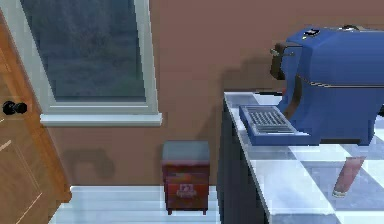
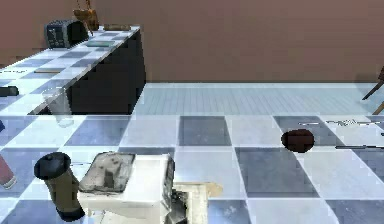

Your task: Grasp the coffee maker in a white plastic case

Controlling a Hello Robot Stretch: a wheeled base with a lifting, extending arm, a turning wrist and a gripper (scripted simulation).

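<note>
The coffee maker has a white plastic case with a grey top. It stands on the checkered countertop near the arm side view's bottom edge, and a dark jug-like part sits at its left. My gripper shows as a dark body against the coffee maker's right side, with a beige square just right of it. I cannot tell whether it holds anything. A different, blue coffee machine stands on the counter at the forward view's right.
A dark brown round thing lies on the counter to the right, and a clear glass stands to the left. A toaster sits on a far dark-fronted counter. By the wall are a red bin, a window and a wooden door.
</note>
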